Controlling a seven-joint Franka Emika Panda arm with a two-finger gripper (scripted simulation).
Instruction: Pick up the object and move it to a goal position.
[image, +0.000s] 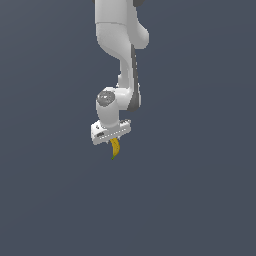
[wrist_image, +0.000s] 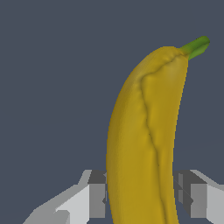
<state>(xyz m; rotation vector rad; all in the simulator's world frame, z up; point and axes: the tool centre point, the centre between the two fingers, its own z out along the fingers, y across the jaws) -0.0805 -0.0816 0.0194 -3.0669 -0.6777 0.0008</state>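
The yellow banana (image: 115, 148) hangs below my white gripper (image: 113, 141) in the exterior view, its dark greenish tip pointing down. In the wrist view the banana (wrist_image: 142, 140) fills the middle, with its green tip far from the camera. My gripper (wrist_image: 142, 194) is shut on the banana: one grey pad (wrist_image: 97, 194) presses one side and the other pad (wrist_image: 190, 194) the opposite side. The banana looks lifted off the floor.
A plain dark grey-blue surface (image: 200, 200) lies all around. The white arm (image: 122, 60) comes down from the top of the exterior view. No other object shows.
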